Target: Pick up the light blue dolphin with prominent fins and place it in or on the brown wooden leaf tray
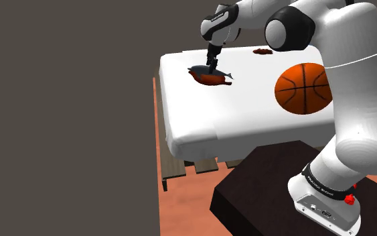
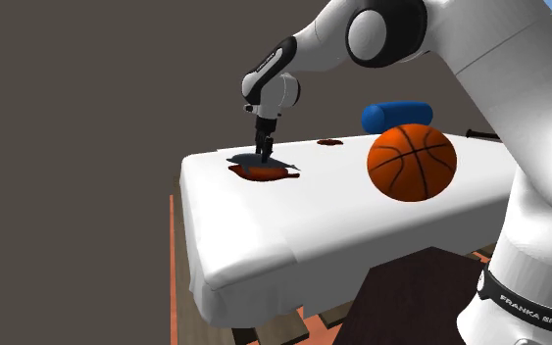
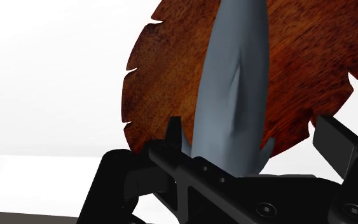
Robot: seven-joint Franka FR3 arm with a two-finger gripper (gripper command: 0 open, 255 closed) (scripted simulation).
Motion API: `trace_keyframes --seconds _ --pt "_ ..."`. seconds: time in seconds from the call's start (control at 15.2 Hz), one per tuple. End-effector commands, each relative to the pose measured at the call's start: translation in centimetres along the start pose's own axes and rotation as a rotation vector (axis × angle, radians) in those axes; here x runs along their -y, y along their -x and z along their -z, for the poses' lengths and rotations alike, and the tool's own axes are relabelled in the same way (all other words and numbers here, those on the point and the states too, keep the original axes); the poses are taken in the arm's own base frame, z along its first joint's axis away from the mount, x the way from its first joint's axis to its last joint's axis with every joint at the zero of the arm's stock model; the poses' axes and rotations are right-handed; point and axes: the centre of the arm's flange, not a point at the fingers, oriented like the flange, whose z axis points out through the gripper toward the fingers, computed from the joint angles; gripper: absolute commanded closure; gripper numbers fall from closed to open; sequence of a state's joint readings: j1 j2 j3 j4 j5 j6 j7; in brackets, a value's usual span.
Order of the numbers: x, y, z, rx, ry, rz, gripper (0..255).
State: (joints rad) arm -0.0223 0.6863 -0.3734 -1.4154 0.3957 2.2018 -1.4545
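Subject surface: a bed (image 1: pixel 247 124) with a plain white cover, occupying the centre of the shoulder view and running from the middle to the right of the second exterior view.

Item 1: the leaf tray (image 1: pixel 215 81), reddish-brown with visible wood grain and a notched edge, lies flat on the bed. It sits upper centre in the shoulder view and left of centre in the second exterior view (image 2: pixel 264 173). The wrist view (image 3: pixel 165 76) confirms the grain and the notches.

Item 2: the dolphin (image 1: pixel 203 70), grey-blue in colour, lies on top of the tray, its body running lengthwise along the leaf. Its head end overhangs the tray's edge nearest the hand in the wrist view (image 3: pixel 234 95). It is also noted in the second exterior view (image 2: pixel 260 159).

Item 3: the hand (image 1: pixel 211 66) points straight down over the dolphin. In the wrist view (image 3: pixel 250 124) the two fingers stand wide apart on either side of the front part of the body, with a clear gap on one side; nothing is clasped.

Other items: a basketball (image 1: pixel 303 88), orange, sits right of centre on the bed. A small brown object (image 1: pixel 262 51) lies near the far edge. A blue bolster (image 2: pixel 386 113) lies behind the ball.
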Motion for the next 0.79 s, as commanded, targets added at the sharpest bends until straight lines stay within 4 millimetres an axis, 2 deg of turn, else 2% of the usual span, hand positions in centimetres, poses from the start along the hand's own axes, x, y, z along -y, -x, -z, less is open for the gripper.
trace_keyframes --seconds 0.0,0.26,0.73 --pt "0.0 0.0 0.0 0.0 0.0 0.0 0" --pt "0.0 0.0 5.0 0.0 0.0 0.0 0" --pt "0.0 0.0 5.0 0.0 0.0 0.0 0"
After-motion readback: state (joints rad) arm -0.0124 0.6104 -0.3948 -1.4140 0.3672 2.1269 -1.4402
